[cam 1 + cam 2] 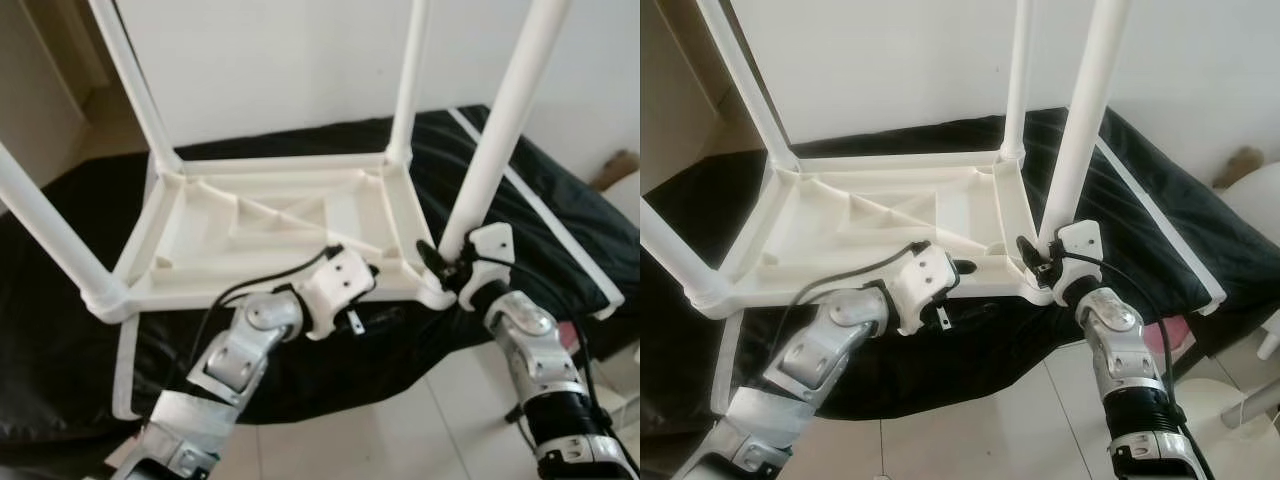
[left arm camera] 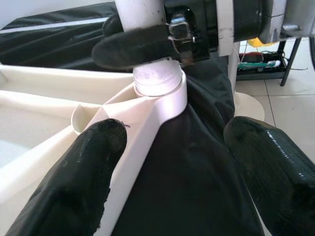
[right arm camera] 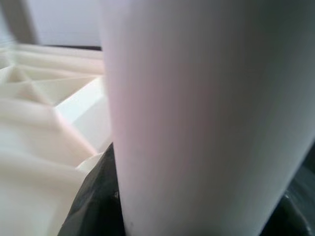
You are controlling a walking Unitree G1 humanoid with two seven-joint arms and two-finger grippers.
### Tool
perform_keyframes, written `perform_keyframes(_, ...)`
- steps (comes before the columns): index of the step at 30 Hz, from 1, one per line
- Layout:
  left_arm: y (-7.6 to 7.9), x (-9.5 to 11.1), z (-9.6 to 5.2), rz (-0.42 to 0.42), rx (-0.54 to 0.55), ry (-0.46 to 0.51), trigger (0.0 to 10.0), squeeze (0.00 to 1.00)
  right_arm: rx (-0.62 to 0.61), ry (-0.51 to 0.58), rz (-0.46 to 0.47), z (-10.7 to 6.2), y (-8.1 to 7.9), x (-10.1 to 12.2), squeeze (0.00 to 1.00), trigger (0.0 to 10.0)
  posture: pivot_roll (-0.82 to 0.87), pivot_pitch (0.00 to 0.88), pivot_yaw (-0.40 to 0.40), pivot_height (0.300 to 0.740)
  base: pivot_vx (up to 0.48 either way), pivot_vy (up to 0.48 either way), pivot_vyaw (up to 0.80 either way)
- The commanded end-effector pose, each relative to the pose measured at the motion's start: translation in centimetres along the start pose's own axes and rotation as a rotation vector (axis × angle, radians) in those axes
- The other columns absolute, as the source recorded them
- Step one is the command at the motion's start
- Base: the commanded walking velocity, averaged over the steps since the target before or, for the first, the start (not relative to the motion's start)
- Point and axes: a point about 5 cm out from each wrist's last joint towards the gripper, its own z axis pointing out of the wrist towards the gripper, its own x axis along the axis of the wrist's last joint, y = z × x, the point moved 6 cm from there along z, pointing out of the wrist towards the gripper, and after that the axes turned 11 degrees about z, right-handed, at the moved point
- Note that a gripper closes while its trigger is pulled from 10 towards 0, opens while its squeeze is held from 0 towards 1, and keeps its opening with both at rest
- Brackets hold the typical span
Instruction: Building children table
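A white plastic children's table (image 1: pixel 270 215) lies upside down on a black cloth. Its four white legs point up. My right gripper (image 1: pixel 440 262) is shut on the near right leg (image 1: pixel 500 130) just above its corner socket; that leg (image 3: pixel 197 118) looms very close in the right wrist view. My left gripper (image 1: pixel 375 275) is at the table's front rim beside that corner, open. In the left wrist view its fingers (image 2: pixel 74 182) stand wide apart either side of the rim, and the leg's threaded base (image 2: pixel 157 78) sits at the socket.
The black cloth (image 1: pixel 560 230) covers a low surface under the table. The near left leg (image 1: pixel 40 220), far left leg (image 1: pixel 130 80) and far right leg (image 1: pixel 408 80) stand upright. Pale tiled floor (image 1: pixel 400 430) lies in front. A white round seat (image 1: pixel 1250 200) is at the right.
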Motion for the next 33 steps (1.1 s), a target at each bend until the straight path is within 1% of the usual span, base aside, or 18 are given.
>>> perform_keyframes(1, 0.3, -0.1, -0.1, -0.01, -0.011, -0.001, 10.0, 0.0, -0.113, -0.087, 0.019, -0.8, 1.4, -2.5, 0.0, 10.0, -0.02, 0.0, 0.041, 0.74, 0.0, 0.0, 0.0)
perform_keyframes(4, 0.7, -0.2, -0.2, -0.016, -0.012, -0.004, 10.0, 0.0, -0.235, -0.079, 0.039, -1.0, 1.2, -2.7, 0.0, 10.0, -0.01, 0.0, 0.022, 0.74, 0.0, 0.0, 0.0)
perform_keyframes(6, 0.7, -0.2, -0.3, -0.022, -0.008, -0.006, 10.0, 0.0, -0.293, -0.061, 0.045, -1.2, 1.0, -2.6, 0.0, 10.0, -0.01, 0.0, 0.013, 0.74, 0.0, 0.0, 0.0)
perform_keyframes(8, 0.7, -0.2, -0.3, -0.024, -0.007, -0.006, 10.0, 0.0, -0.314, -0.053, 0.043, -1.2, 1.0, -2.5, 0.0, 10.0, 0.0, 0.0, 0.011, 0.74, 0.0, 0.0, 0.0)
perform_keyframes(9, 0.6, -0.1, -0.3, -0.028, 0.0, -0.004, 10.0, 0.0, -0.418, -0.028, 0.061, -1.4, 1.1, -2.3, 0.0, 10.0, 0.0, 0.0, 0.007, 0.74, 0.0, 0.0, 0.0)
perform_keyframes(10, 0.6, -0.1, -0.3, -0.028, 0.0, -0.004, 10.0, 0.0, -0.418, -0.028, 0.061, -1.4, 1.1, -2.3, 0.0, 10.0, 0.0, 0.0, 0.007, 0.74, 0.0, 0.0, 0.0)
perform_keyframes(12, 0.4, 0.1, -0.3, -0.03, 0.008, 0.0, 10.0, 0.0, -0.508, 0.002, 0.067, -1.6, 0.9, -1.9, 0.0, 10.0, 0.01, 0.0, 0.005, 0.74, 0.0, 0.0, 0.0)
perform_keyframes(14, 0.2, 0.3, -0.2, -0.03, 0.013, 0.003, 10.0, 0.0, -0.53, 0.015, 0.06, -1.6, 0.7, -1.6, 0.0, 10.0, 0.01, 0.0, 0.007, 0.74, 0.0, 0.0, 0.0)
perform_keyframes(17, -0.1, 0.8, -0.1, -0.041, 0.026, 0.023, 10.0, 0.0, -0.518, 0.006, 0.091, -1.5, -0.4, -1.8, 0.0, 10.0, 0.0, 0.0, 0.009, 0.74, 0.0, 0.0, 0.0)
perform_keyframes(23, -0.5, 1.0, 0.0, -0.034, 0.043, 0.03, 10.0, 0.0, -0.518, 0.021, 0.1, -1.6, -0.4, -1.4, 0.0, 10.0, 0.01, 0.0, 0.001, 0.74, 0.0, 0.0, 0.0)
perform_keyframes(24, -0.9, 1.1, 0.0, -0.035, 0.059, 0.035, 10.0, 0.0, -0.519, 0.033, 0.096, -1.4, -0.5, -1.0, 0.0, 10.0, 0.01, 0.0, -0.002, 0.74, 0.0, 0.0, 0.0)
perform_keyframes(28, -1.1, 1.1, -0.1, -0.033, 0.064, 0.03, 10.0, 0.0, -0.516, 0.036, 0.085, -1.3, -0.8, -0.9, 0.0, 10.0, 0.01, 0.0, -0.003, 0.74, 0.0, 0.0, 0.0)
perform_keyframes(33, -1.2, 1.0, -0.2, -0.034, 0.07, 0.029, 10.0, 0.0, -0.496, 0.042, 0.109, -1.2, -1.1, -0.7, 0.0, 10.0, 0.02, 0.0, -0.008, 0.74, 0.0, 0.0, 0.0)
